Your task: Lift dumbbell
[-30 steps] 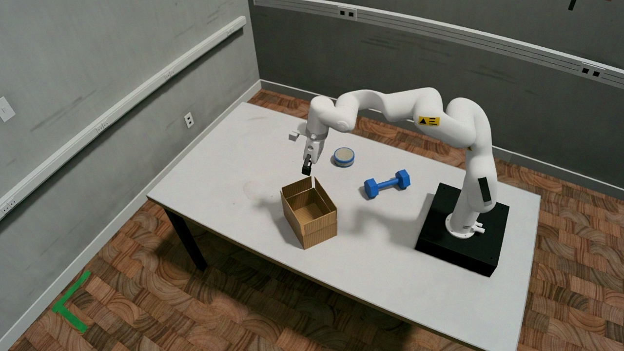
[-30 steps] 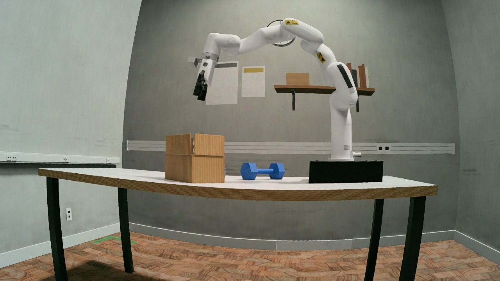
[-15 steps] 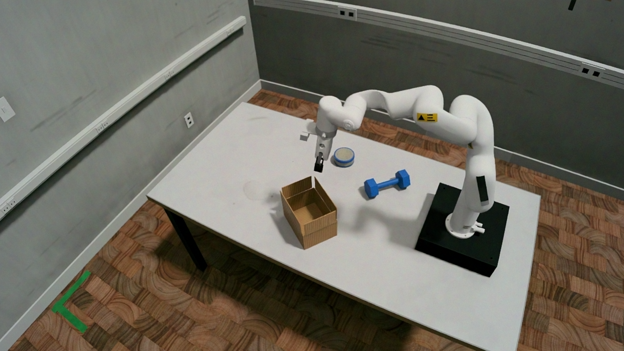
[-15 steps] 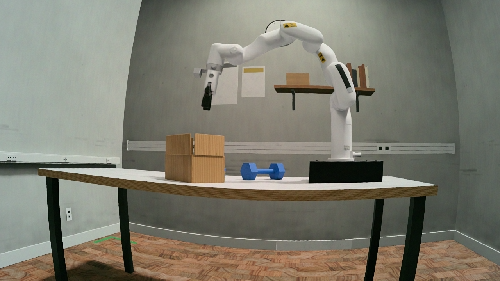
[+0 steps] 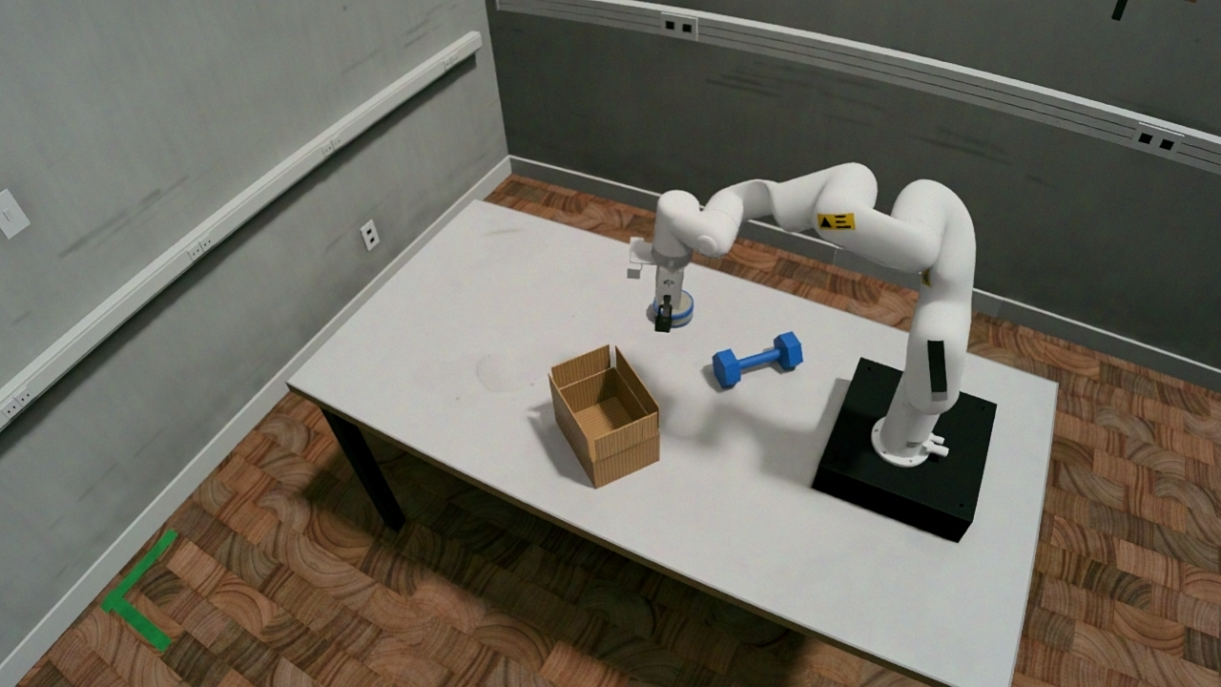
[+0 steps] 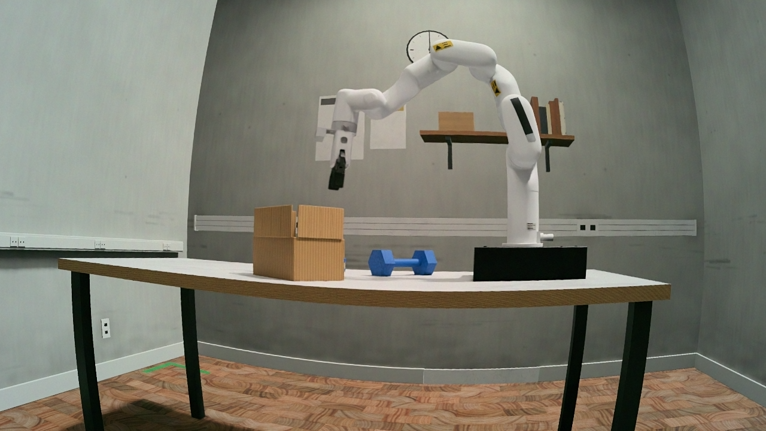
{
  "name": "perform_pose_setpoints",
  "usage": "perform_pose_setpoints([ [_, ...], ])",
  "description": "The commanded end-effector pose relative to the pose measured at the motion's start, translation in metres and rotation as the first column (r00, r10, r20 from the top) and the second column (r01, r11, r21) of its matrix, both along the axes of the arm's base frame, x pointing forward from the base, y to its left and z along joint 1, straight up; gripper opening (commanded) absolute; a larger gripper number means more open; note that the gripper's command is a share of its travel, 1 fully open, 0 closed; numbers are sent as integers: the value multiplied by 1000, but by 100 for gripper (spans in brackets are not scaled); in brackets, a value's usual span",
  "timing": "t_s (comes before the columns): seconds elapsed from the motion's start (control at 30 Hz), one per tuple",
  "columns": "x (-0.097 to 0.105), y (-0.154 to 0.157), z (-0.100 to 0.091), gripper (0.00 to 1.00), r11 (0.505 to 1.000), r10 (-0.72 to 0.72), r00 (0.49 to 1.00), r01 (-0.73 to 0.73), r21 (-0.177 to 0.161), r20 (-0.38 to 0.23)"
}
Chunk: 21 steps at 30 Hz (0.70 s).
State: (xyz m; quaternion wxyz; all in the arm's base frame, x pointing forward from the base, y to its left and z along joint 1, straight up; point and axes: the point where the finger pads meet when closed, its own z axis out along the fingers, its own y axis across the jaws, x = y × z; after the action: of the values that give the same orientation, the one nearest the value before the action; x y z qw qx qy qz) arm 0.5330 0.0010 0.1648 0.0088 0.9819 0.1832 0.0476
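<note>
A blue dumbbell [image 5: 756, 359] lies flat on the white table, between the cardboard box and the robot's black base; it also shows in the side view [image 6: 402, 261]. My gripper [image 5: 662, 322] hangs high above the table, open and empty, pointing down. In the side view the gripper [image 6: 336, 179] is well above the box's right edge and up and to the left of the dumbbell, far apart from it.
An open cardboard box [image 5: 604, 413] stands left of the dumbbell, also in the side view [image 6: 298, 242]. A small blue-and-white round container [image 5: 678, 311] sits on the table behind the gripper, partly covered by it. The arm's black base [image 5: 906, 447] is at the right.
</note>
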Motion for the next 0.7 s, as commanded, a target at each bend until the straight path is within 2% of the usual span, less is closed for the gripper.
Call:
perform_pose_setpoints([
  [0.0, -19, -31, -18, 100, 998, 64, 998, -65, -12, -2],
  [0.07, -19, -31, -18, 100, 998, 64, 998, -65, -12, -2],
  [0.1, -31, -46, -28, 100, 995, 96, 995, -96, -16, -12],
  [0.57, -98, -104, -73, 100, 970, 240, 969, -242, -20, -58],
  [0.63, -98, -104, -73, 100, 970, 240, 969, -242, -20, -58],
  [0.67, -114, -114, -82, 100, 962, 272, 960, -273, -18, -68],
])
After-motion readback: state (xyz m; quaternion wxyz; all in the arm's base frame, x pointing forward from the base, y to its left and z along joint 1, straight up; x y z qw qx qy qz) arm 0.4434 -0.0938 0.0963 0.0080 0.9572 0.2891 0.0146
